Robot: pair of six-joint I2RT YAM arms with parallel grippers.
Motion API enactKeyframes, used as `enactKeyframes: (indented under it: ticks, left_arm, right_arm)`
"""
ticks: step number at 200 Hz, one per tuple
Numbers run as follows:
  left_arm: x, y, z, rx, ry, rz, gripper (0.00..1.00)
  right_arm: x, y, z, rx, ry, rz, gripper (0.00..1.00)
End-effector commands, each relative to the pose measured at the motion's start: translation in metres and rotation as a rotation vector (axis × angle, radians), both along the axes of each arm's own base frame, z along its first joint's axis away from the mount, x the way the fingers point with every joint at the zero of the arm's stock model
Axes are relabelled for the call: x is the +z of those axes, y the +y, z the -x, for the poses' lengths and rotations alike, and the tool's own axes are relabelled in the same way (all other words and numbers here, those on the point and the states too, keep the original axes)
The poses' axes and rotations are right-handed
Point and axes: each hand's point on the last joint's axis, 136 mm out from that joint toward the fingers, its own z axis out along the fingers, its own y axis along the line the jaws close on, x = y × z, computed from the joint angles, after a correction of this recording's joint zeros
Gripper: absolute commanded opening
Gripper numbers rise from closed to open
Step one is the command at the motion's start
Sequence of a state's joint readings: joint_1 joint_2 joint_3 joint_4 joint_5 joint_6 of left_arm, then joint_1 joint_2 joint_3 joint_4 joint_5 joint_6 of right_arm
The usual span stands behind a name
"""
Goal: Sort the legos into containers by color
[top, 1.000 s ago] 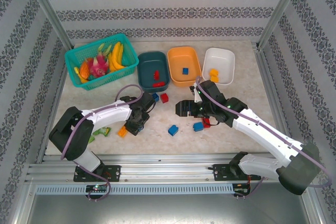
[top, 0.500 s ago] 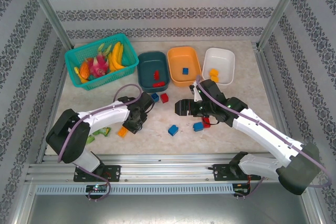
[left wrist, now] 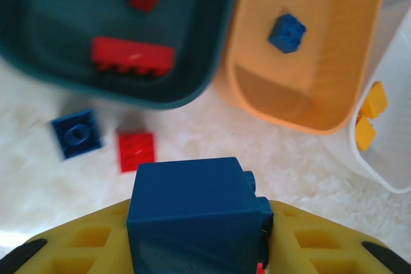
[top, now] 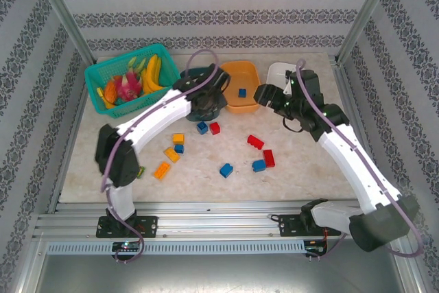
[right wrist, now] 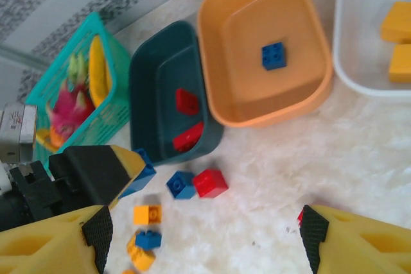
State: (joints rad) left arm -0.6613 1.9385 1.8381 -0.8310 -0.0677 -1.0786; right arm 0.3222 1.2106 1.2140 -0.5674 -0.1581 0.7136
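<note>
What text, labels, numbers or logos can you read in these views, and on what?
No readable text in any view.
Blue brick in the left hand and red brick in the teal tub: studs too blurred to show any embossing.
Wallpaper: ornament pattern, no letters.
Mesh basket: no label visible.

Row, left to right: teal mesh basket, dark teal plastic tub, orange plastic tub, white plastic tub. Loose plastic bricks before them.
</note>
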Motion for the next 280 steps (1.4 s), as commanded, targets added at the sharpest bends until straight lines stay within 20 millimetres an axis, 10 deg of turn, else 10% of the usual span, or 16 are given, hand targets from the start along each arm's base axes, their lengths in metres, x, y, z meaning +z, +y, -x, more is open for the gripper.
enactKeyframes:
  ticks: [1, 77, 165, 220, 280]
  left_arm:
    - [-0.002, -0.029, -0.026, -0.222, -0.064, -0.089, 0.38]
    - [-0.044, -0.072, -0.105, -0.295, -0.180, -0.095, 0.34]
    - [-0.106, -0.075, -0.109, -0.262, -0.066, -0.106, 0.52]
    - [-0.051, -0.081, -0.114, -0.234, -0.154, -0.027, 0.69]
    - [0.063, -0.058, -0.087, -0.186, -0.266, 0.055, 0.74]
  right_arm:
    - [0.007, -0.008, -0.014, -0.049, 0.002, -0.029, 0.79]
    - [-0.012, -0.017, -0.021, -0.071, 0.052, -0.046, 0.79]
    - [-0.026, -0.022, -0.002, -0.079, 0.087, -0.063, 0.79]
    - [-0.031, -0.025, 0.009, -0.070, 0.093, -0.035, 0.79]
    - [-0.041, -0.024, 0.034, -0.012, 0.127, 0.072, 0.78]
